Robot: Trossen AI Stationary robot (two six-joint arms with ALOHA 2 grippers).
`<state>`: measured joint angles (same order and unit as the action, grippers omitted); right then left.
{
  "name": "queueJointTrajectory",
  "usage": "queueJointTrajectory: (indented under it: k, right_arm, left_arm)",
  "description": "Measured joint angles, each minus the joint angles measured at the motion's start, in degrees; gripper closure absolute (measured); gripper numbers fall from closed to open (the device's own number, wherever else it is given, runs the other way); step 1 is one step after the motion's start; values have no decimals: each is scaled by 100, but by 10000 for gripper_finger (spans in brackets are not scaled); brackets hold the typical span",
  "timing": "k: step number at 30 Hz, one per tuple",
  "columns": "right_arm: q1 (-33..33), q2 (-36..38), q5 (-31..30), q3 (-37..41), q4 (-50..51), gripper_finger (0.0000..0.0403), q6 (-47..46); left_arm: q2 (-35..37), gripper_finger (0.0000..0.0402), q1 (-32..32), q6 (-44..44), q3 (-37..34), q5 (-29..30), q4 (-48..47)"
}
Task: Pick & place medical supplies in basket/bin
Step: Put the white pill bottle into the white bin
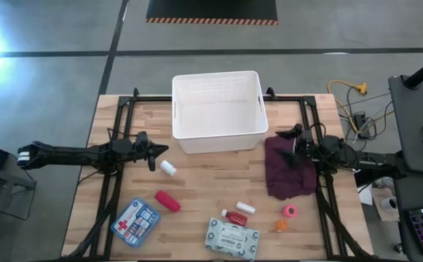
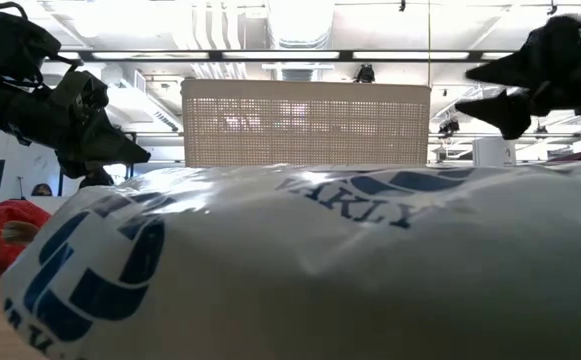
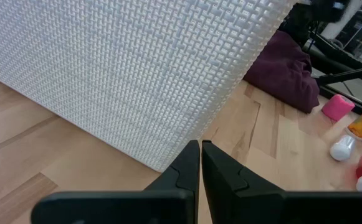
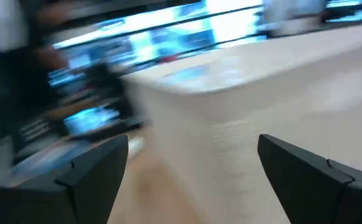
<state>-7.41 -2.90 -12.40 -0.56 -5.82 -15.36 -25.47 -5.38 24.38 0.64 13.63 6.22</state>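
Evidently nothing sits in the large white lattice-sided plastic bin (image 1: 218, 110) at the worktop's far edge. The left gripper (image 1: 155, 152), fingers (image 3: 187, 171) clenched empty, should spread them and drop onto the small white bottle (image 1: 167, 168) just beside it; the right gripper (image 1: 293, 138), fingers (image 4: 93, 171) spread, hangs over the maroon cloth (image 1: 290, 173).

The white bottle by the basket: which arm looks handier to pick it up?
Probably left: the left gripper, fingers shut, hangs right beside the white bottle; the right gripper, open, is over the maroon cloth.
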Motion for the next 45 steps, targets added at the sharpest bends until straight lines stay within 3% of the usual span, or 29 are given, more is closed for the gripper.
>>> queueJointTrajectory:
  k: [2, 4, 8, 12, 15, 18, 21, 24, 28, 31, 36, 43, 45]
  right_arm:
    - [-5, -6, -799, 2, -27, 59, -469]
    - [-4, 20, -1148, 2, -64, 62, -1431]
    - [0, -17, -977, 2, -67, 61, -3900]
    - [1, -160, -398, 2, -104, 55, -5096]
    - [4, -288, 92, 2, -356, 53, -5376]
    - [25, -473, 40, 2, -992, 56, -5391]
    - [23, -671, -106, 2, -1701, 59, -5004]
    - [31, -841, -80, 2, -2481, 61, -4863]
    - [124, -1134, -130, 2, -3348, 62, -4692]
    - [225, -1461, -293, -102, -3564, 63, -4657]
    - [305, -2115, -130, -708, -2630, 68, -4588]
    - [305, -2887, -103, -2087, 432, 67, -4654]
    - [302, -3073, -110, -2558, 1448, 65, -4427]
  left_arm:
    - [-2, 402, -1, 0, 0, 2, 0]
    - [0, 402, -1, 0, 0, 0, 0]
    - [0, 402, -1, -1, -1, 1, -1]
    - [0, 402, -1, 0, 0, 2, 0]
    - [0, 402, -1, 0, 0, 4, 0]
    - [-2, 402, -1, 278, 0, -14, 7]
    - [0, 402, 5, 2228, 57, -199, 85]
    - [7, 402, 9, 4188, 120, -901, 126]
    - [4, 402, 190, 4092, 120, -2071, 378]
    - [63, 402, 316, 4078, 120, -2202, 744]
    - [79, 402, 307, 4604, 120, -1926, 1322]
    - [66, 402, 295, 4482, 132, -468, 1484]
    - [88, 402, 316, 3804, 296, -514, 1479]
